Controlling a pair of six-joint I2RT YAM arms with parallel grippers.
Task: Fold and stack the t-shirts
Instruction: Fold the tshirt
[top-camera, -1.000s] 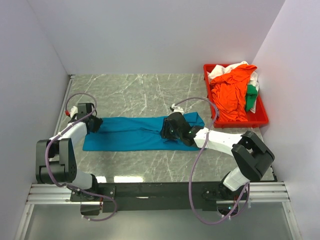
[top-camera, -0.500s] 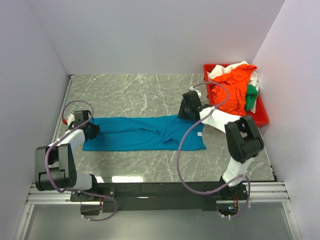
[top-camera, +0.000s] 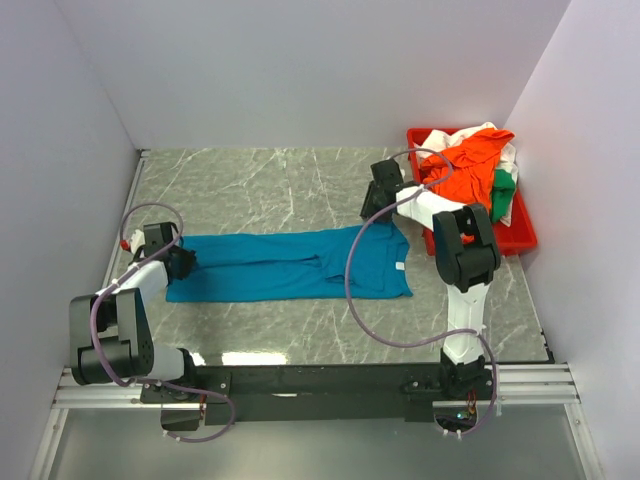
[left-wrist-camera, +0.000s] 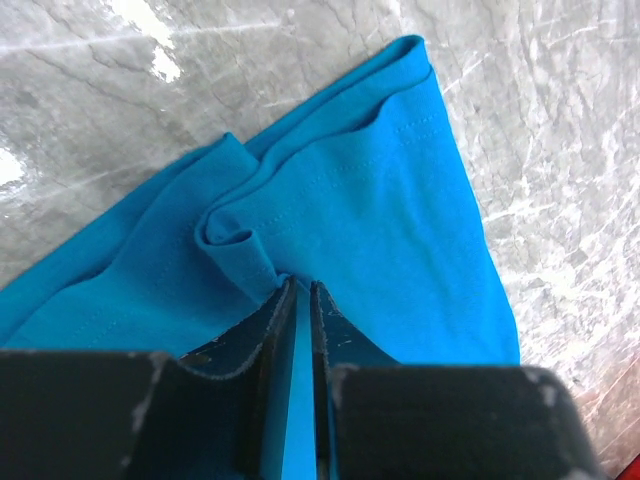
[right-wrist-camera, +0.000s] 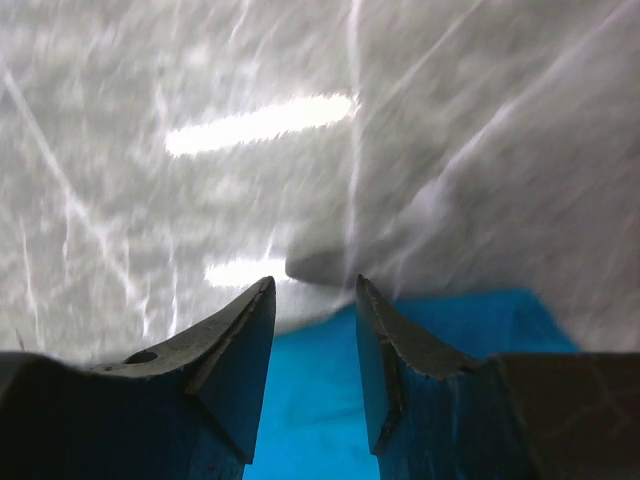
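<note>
The teal-blue t-shirt (top-camera: 290, 265) lies flat in a long strip across the middle of the table. My left gripper (top-camera: 180, 262) is at its left end, shut on a bunched fold of the teal cloth (left-wrist-camera: 380, 200), with cloth showing between its nearly closed jaws (left-wrist-camera: 298, 285). My right gripper (top-camera: 378, 208) is open and empty just above the shirt's far right corner. Its wrist view is blurred, with its open gripper (right-wrist-camera: 315, 285) above teal cloth (right-wrist-camera: 310, 400) and bare marble beyond. An orange t-shirt (top-camera: 460, 195), a white one (top-camera: 440, 143) and a green one (top-camera: 503, 195) lie heaped in the tray.
The red plastic tray (top-camera: 520, 243) stands at the back right against the right wall. White walls close the table on the left, back and right. The right arm's cable (top-camera: 352, 290) loops over the shirt's right part.
My right gripper has left the middle of the shirt and moved back and right to its far corner. The shirt's right end now lies spread wider. My left gripper shifted slightly left.
</note>
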